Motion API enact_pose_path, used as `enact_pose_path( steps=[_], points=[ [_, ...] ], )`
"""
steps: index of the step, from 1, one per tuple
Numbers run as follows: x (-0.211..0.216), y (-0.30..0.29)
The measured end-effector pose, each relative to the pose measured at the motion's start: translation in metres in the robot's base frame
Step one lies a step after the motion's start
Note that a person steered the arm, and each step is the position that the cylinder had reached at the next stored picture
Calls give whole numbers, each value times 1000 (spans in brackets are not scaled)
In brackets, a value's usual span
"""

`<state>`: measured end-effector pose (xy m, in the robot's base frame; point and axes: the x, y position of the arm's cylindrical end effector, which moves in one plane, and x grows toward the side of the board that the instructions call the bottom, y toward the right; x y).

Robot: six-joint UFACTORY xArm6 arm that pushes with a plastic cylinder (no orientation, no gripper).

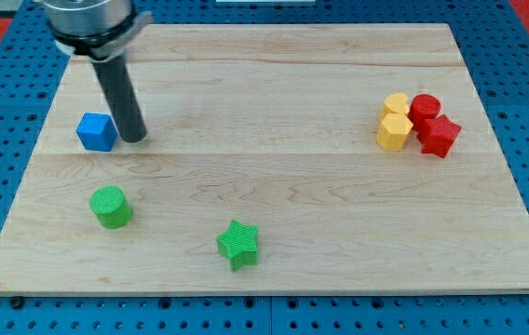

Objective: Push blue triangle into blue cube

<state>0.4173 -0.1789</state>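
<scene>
A blue cube (96, 131) sits near the view's left edge of the wooden board (292, 84). My tip (134, 139) rests on the board just to the right of the blue cube, almost touching its right side. The dark rod rises from there toward the view's top left. No blue triangle shows anywhere in this view; I cannot tell whether the rod hides it.
A green cylinder (111, 207) lies below the cube. A green star (237, 244) lies at the bottom centre. At the right, two yellow blocks (395, 119) and two red blocks (430, 123) are bunched together.
</scene>
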Motion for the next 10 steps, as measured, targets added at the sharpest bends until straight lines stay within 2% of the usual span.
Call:
enact_pose_path(
  steps=[2, 3, 4, 5, 6, 7, 8, 10],
  points=[
    [0, -37],
    [-56, 39],
    [-138, 99],
    [-196, 98],
    [-223, 31],
    [-225, -43],
    [-208, -33],
    [-146, -26]
  ],
)
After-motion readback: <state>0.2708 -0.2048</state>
